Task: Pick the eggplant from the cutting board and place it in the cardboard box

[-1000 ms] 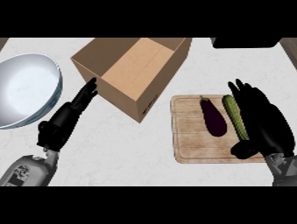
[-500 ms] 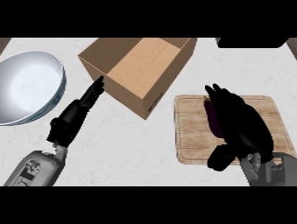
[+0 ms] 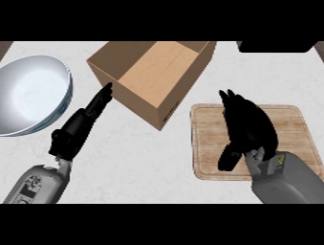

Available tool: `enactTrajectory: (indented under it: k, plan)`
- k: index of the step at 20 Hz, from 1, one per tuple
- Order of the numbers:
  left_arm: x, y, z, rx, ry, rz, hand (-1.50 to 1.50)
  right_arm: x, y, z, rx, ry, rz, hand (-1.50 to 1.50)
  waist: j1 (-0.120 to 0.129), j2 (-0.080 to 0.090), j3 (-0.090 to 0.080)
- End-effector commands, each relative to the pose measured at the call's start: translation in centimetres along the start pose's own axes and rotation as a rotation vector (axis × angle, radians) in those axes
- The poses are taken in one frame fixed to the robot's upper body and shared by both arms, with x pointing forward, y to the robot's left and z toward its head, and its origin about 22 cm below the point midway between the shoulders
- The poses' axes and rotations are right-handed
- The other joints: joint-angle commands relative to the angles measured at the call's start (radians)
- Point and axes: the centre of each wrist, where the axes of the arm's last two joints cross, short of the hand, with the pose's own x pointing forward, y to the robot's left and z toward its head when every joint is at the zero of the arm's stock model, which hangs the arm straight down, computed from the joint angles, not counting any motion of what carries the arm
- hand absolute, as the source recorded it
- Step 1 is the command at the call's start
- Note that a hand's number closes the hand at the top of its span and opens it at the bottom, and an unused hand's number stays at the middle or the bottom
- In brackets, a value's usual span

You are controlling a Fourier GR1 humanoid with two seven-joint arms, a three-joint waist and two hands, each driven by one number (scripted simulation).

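Note:
My right hand [image 3: 253,129] lies over the middle of the wooden cutting board [image 3: 298,129], fingers stretched toward the board's far left corner and thumb hanging down at the left. It covers the spot where the eggplant lay, so the eggplant is hidden and no purple shows. The open cardboard box [image 3: 157,76] stands tilted to the upper left of the board, its opening facing up. My left hand [image 3: 80,127] rests open to the left of the box, fingers pointing at the box's near wall.
A large white bowl [image 3: 23,95] sits at the far left. A dark object [image 3: 274,46] lies at the counter's back right edge. Bare counter shows between the box and the board.
My right hand has slid left across the board and now covers the eggplant and the green vegetable beside it. The view has shifted slightly. The left hand has stayed put.

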Motion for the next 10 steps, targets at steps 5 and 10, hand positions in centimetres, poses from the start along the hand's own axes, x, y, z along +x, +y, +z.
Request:
enactTrajectory:
  k: [5,10]
  plan:
    - [-2.7,-0.7,1.4,0.004,0.013,0.010,0.00,0.6,0.9,-1.9,0.058,0.158,0.051,-1.50,0.001,0.001,0.000]
    - [1.3,-1.8,0.0,0.001,0.004,0.016,0.00,-1.7,2.5,-3.1,0.007,0.124,0.043,-1.50,-0.001,-0.001,0.001]
